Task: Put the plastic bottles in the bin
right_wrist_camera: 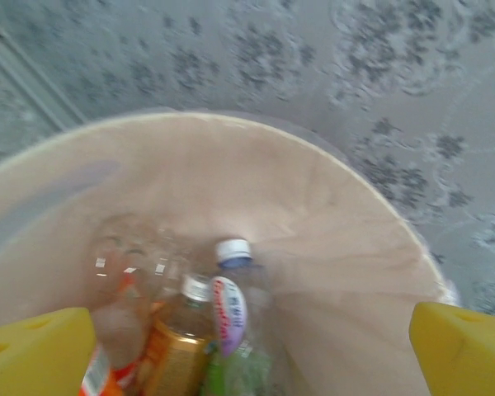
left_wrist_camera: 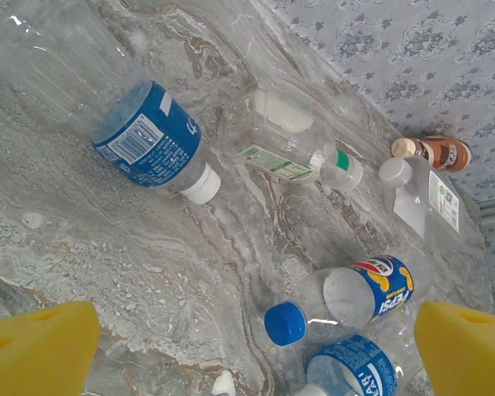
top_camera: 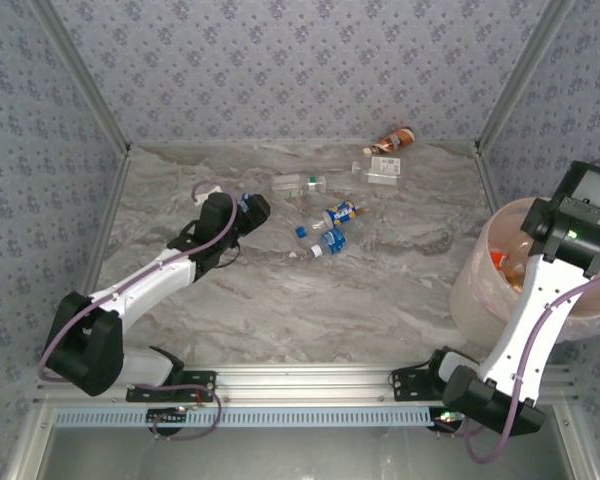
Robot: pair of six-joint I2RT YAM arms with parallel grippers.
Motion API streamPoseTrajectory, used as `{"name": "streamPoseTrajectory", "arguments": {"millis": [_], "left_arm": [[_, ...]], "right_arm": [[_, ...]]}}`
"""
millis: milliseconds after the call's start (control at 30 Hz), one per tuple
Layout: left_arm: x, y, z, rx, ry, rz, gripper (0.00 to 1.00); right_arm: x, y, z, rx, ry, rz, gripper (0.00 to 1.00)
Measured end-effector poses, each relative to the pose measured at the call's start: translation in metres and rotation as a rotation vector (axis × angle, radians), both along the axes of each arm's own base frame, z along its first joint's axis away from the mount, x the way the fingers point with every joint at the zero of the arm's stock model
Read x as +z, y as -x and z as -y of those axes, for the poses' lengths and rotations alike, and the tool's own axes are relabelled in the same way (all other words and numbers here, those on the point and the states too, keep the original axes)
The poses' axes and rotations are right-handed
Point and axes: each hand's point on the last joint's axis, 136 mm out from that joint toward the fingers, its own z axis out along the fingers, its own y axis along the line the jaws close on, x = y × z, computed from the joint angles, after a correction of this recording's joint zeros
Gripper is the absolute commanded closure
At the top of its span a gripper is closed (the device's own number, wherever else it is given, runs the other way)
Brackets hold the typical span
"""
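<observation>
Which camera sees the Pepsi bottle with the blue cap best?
Left wrist view: the Pepsi bottle is close, label readable. Top external shows it tiny and far. Right wrist looks into the bin.

Clear, glossy plastic bottles [left_wrist_camera: 58, 62] with shiny printed labels [left_wrist_camera: 148, 140] lie on a smooth, marble-patterned table [top_camera: 280, 300]. The bin [right_wrist_camera: 313, 214] has a matt pinkish-beige wall. A ribbed metal rail [top_camera: 300, 378] shows a dull sheen.
</observation>
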Motion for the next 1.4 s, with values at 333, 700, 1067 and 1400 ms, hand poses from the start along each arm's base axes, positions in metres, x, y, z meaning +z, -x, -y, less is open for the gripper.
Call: {"name": "streamPoseTrajectory", "arguments": {"millis": [333, 700, 1067, 1400], "left_arm": [[-0.009, -0.002, -0.004, 0.011, -0.012, -0.023, 0.02], [-0.029, -0.012, -0.015, 0.04, -0.066, -0.122, 0.02], [-0.031, -0.044, -0.02, 0.157, -0.151, -0.247, 0.02], [-0.081, -0.085, 0.002, 0.315, -0.037, -0.344, 0.02]], "right_arm": [[0.02, -0.042, -0.063, 0.255, -0.106, 0.243, 0.0], [0.013, -0.088, -0.135, 0.528, -0.294, 0.362, 0.0], [0.002, -0.113, -0.226, 0.825, -0.47, 0.416, 0.0], [0.009, -0.114, -0.239, 0.863, -0.45, 0.438, 0.0]]}}
